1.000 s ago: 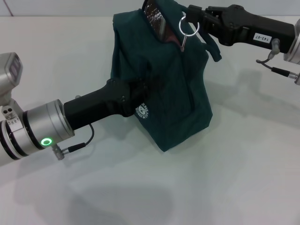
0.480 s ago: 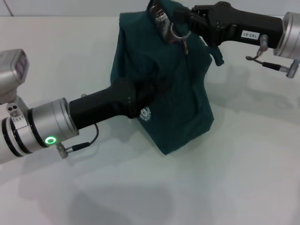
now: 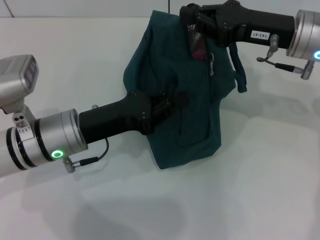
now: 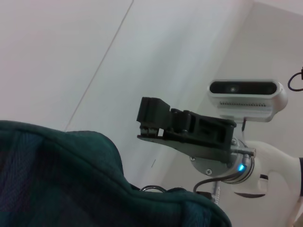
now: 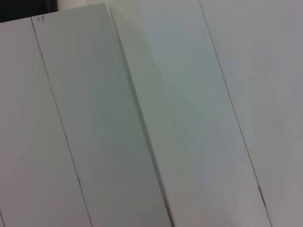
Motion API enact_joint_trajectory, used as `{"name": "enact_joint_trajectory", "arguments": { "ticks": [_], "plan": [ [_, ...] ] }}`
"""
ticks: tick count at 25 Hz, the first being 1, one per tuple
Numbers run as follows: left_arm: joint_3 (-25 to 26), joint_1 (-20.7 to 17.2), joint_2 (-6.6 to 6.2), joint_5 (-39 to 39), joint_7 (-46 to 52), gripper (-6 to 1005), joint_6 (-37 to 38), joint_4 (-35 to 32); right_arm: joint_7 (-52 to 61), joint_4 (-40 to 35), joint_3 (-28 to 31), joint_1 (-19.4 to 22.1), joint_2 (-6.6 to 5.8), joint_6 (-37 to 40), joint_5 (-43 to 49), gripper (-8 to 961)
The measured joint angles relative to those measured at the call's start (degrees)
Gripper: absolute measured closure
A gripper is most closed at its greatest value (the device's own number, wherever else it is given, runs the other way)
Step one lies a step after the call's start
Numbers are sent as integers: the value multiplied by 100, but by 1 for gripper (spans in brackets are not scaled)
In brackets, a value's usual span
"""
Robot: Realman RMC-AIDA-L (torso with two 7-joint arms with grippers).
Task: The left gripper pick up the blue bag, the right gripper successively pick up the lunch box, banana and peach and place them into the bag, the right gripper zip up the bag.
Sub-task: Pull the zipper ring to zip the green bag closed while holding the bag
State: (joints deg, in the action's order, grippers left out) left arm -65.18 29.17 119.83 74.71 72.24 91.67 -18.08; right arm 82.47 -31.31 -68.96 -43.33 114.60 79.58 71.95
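The bag (image 3: 185,105) is held in the air above the white table (image 3: 260,190), a little past centre toward 12 o'clock in the head view, its fabric crumpled and leaning. The left gripper (image 3: 167,102) comes in from 8 o'clock and is buried in the bag's side; its fingers are pressed together on a fold of the fabric, holding the bag up. The right gripper (image 3: 192,17) reaches in from 2 o'clock to the bag's top edge at 12 o'clock. Its fingertips sit right at the mouth, closed on its edge. Just below them a small gap in the mouth shows something pink-red (image 3: 199,51) inside; what it is cannot be told. The zip pull (image 3: 212,66) hangs loose down the bag's front, below the gap. One handle (image 3: 239,70) droops over the side at 3 o'clock.

The left wrist view shows the bag's fabric (image 4: 71,179) close up and the right gripper (image 4: 151,124) above it. The right wrist view shows only pale panels (image 5: 151,113).
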Motion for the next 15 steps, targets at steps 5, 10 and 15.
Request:
{"name": "enact_joint_trajectory", "arguments": {
  "ticks": [5,10,15],
  "plan": [
    [21,-27,-2,-37,0,952,0,-3,-15,-21,15,23,-44,10,87,944],
    [61,-99,-22,-119,0,953,-42,22,34,-52,40,138,-303,54,122,941],
    [64,-125,-31,-121,1,953,-46,-4,42,-66,313,333,-483,156,84,937]
  ]
}}
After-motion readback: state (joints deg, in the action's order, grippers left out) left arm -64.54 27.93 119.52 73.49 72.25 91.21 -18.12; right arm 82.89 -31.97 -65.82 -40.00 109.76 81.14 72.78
